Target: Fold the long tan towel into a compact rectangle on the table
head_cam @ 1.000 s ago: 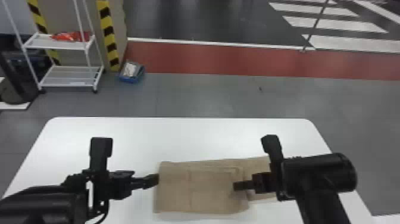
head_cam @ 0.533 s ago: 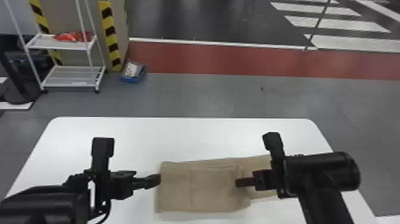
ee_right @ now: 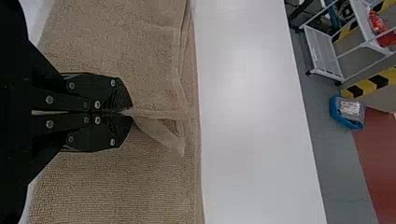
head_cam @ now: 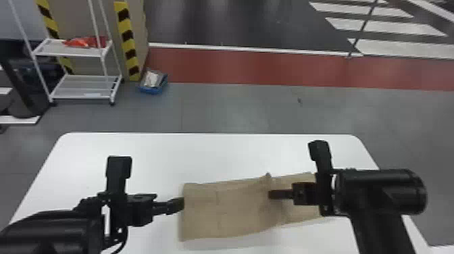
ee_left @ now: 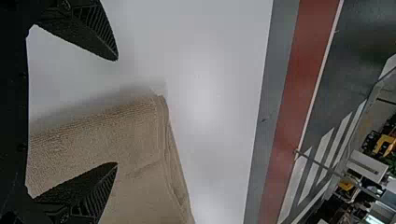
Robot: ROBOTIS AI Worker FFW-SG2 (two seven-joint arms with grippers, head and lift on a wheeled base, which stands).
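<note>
The tan towel (head_cam: pixel 233 209) lies flat on the white table, its left part doubled over in layers and a single strip running right under my right arm. At the towel's left edge is my left gripper (head_cam: pixel 179 204); in the left wrist view the left gripper (ee_left: pixel 116 112) stands open, one finger over the towel (ee_left: pixel 140 140), the other over bare table. My right gripper (head_cam: pixel 272 194) is above the towel's middle-right part. Seen from its wrist, the right gripper (ee_right: pixel 130 112) is shut on a pinched ridge of the towel (ee_right: pixel 112 182), beside a raised flap.
Around the towel extends the white table (head_cam: pixel 216 155), with its far edge beyond both arms. On the floor behind stand a white rack (head_cam: pixel 81 81) at the left and a blue bin (head_cam: pixel 153 82).
The right gripper has closed on the towel, which now bunches into a small ridge at its fingertips. The left arm has barely moved; the right gripper has risen a little and shifted slightly.
</note>
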